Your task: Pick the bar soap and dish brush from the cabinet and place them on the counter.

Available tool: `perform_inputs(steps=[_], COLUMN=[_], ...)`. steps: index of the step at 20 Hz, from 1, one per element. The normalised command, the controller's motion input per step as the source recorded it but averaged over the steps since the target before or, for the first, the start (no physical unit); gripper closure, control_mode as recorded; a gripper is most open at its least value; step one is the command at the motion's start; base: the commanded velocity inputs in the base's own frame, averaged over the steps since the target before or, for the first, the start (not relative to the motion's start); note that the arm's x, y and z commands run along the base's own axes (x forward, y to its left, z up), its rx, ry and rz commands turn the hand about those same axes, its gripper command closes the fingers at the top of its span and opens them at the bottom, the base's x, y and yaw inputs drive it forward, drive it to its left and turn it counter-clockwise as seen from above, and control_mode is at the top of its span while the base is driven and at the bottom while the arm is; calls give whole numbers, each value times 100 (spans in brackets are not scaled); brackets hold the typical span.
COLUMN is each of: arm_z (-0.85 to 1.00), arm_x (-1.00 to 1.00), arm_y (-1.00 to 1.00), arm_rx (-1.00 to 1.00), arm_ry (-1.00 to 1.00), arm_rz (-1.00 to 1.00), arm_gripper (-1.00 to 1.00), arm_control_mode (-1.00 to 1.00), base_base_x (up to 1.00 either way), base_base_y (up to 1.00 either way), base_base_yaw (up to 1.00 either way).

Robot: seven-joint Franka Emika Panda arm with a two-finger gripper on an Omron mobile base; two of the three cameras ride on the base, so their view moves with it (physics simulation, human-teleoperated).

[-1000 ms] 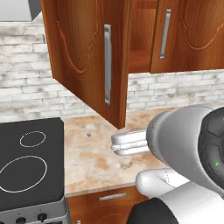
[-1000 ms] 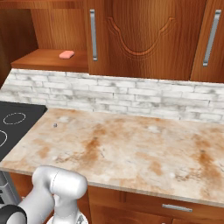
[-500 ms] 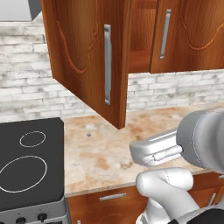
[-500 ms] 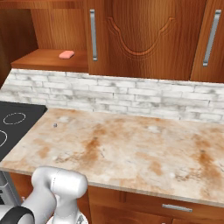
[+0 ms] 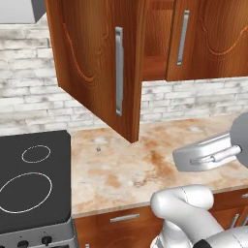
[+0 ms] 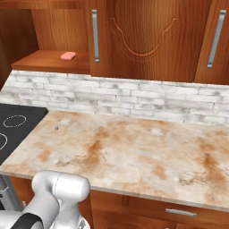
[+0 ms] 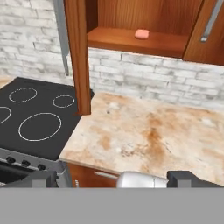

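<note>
The pink bar soap [image 6: 68, 55] lies on the wooden shelf of the open cabinet [image 6: 44, 62], also seen as the bar soap [image 7: 141, 34] far ahead in the hand view. The dish brush is out of view. The cabinet's left door [image 5: 97, 63] hangs open over the counter [image 5: 135, 169]. My gripper [image 7: 114, 179] is open, its dark fingertips [image 7: 41, 179] wide apart with nothing between them. It sits high in front of the counter's edge, well short of the shelf.
A black stovetop [image 5: 34, 184] with white rings adjoins the counter [image 6: 134, 152] on the left. The open door's edge [image 7: 78, 57] stands between stovetop and shelf opening. Closed cabinet doors [image 6: 152, 36] with silver handles are to the right. Drawers [image 6: 179, 212] run below the counter.
In the left base view my hand has swung to the right, away from the middle of the counter. The soap and the cabinet doors have not moved.
</note>
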Motion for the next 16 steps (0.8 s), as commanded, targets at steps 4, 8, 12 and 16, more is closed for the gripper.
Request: perform_inputs(steps=[4,8,12,16], arm_z=[-1,3,4,3], arm_x=[7,11,10,10], arm_y=[-23,-24,-26,-27], arm_rx=[12,16,18,18], arm_ry=[13,14,16,16], arm_rz=[6,3,1,0], arm_gripper=[-100,-100,-100,-100], arm_control_mode=[-100,-100,-100,-100], base_base_x=[0,0,0,0], base_base_y=[0,0,0,0], base_base_yaw=[0,0,0,0])
